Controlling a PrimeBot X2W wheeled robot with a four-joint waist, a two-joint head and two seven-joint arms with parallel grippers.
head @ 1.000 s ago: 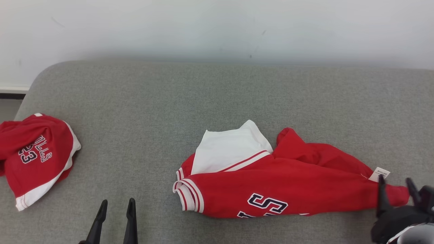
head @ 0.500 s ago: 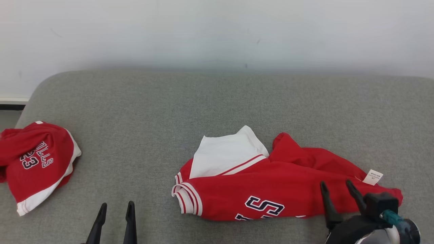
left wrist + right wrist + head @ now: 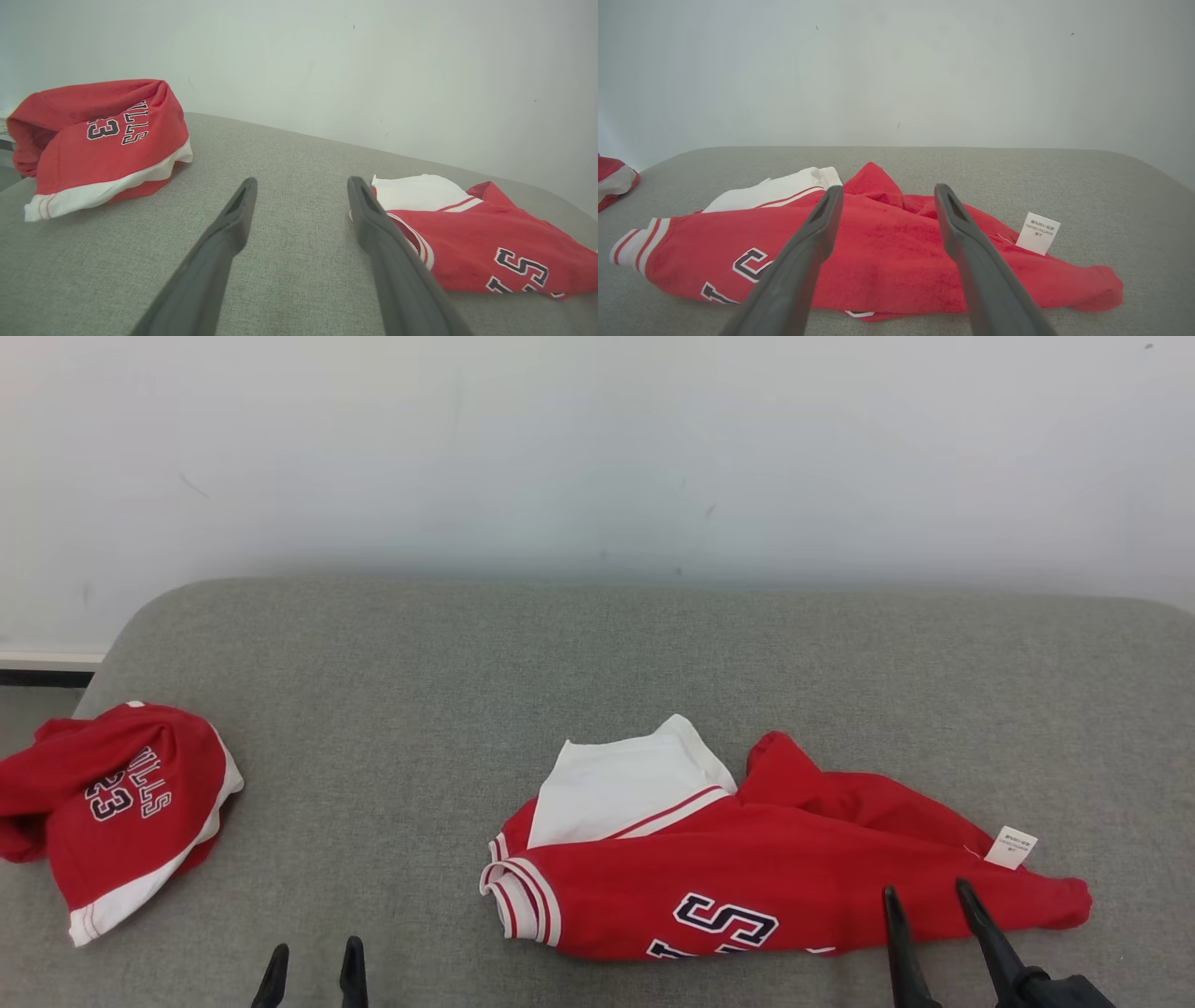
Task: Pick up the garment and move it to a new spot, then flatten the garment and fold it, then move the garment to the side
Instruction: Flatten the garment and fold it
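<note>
Right claw (image 3: 887, 188) spread wide over crumpled red garment (image 3: 896, 261), white tag (image 3: 1038, 233), grey surface (image 3: 1111, 186)

Hard to pin down, but it reads as a plain indoor room, home-ish or a test setup. There's a scuffed white wall (image 3: 597, 448) with a pale baseboard (image 3: 47, 660). A grey fabric cushion (image 3: 420, 663) with rounded corners sits against it, maybe a bed or sofa, with a red jersey (image 3: 794, 877) on it.
</note>
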